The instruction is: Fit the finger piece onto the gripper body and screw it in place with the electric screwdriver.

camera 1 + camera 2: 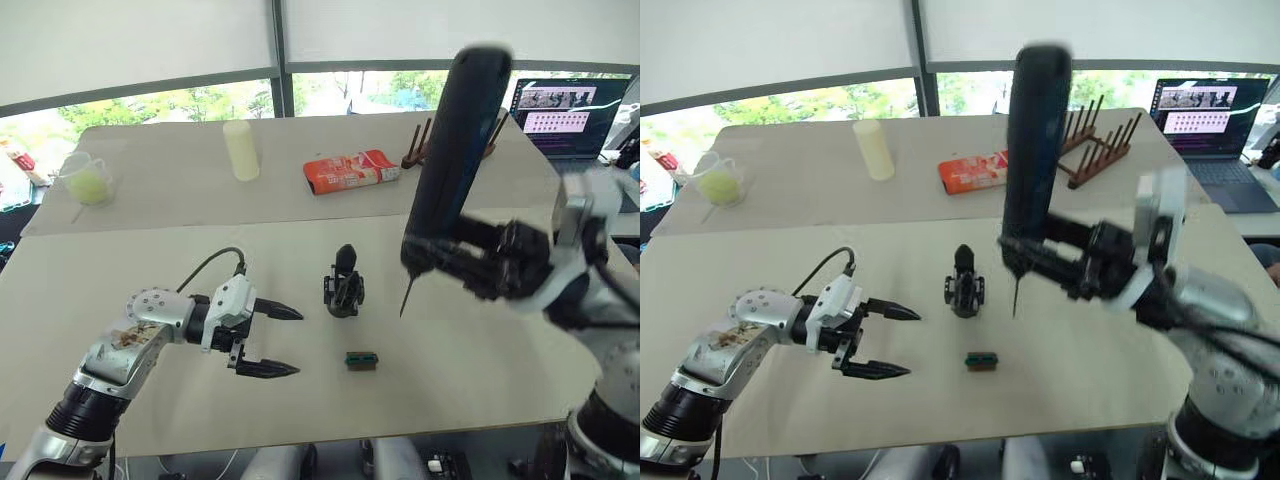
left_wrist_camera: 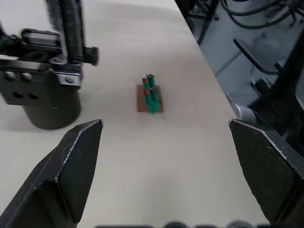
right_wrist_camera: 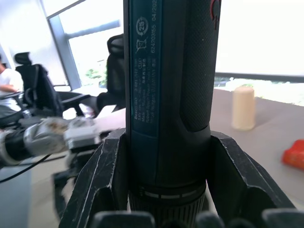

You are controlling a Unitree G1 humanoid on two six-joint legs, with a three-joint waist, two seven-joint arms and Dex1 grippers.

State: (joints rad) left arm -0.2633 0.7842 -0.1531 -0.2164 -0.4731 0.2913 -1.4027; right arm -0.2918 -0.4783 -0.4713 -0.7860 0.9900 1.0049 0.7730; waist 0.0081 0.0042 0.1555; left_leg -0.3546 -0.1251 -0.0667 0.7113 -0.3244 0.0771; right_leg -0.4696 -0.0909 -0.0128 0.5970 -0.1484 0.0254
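Spanning most of the scene, two tables: a near one (image 1: 470,370) carrying the work and a far one (image 1: 180,190) behind it. One laptop (image 1: 570,110), lid up, sits at the far right. One right gripper (image 1: 455,255) is clamped round one electric screwdriver (image 1: 455,150), held upright above the near table, thin bit (image 1: 406,295) pointing down and hanging in the air just right of the gripper body, not touching it (fingers hug the barrel on both sides in the right wrist view (image 3: 166,95)). One left gripper (image 1: 272,340) hovers low over the near table, its two black fingers spread wide with nothing between them, tips aimed toward the gripper body and well apart from it. One wooden rack (image 1: 1095,140) and one orange packet (image 1: 350,172) lie on the far table, plus one pale yellow cylinder (image 1: 241,150) and one clear cup (image 1: 85,180) with something yellow-green inside. One gripper body (image 1: 343,285) stands mid-table on its round dark base (image 2: 50,107), one pointed finger sticking up. One small green-brown block (image 1: 361,360) lies just in front of it, apart. The loose finger piece: can't tell where.
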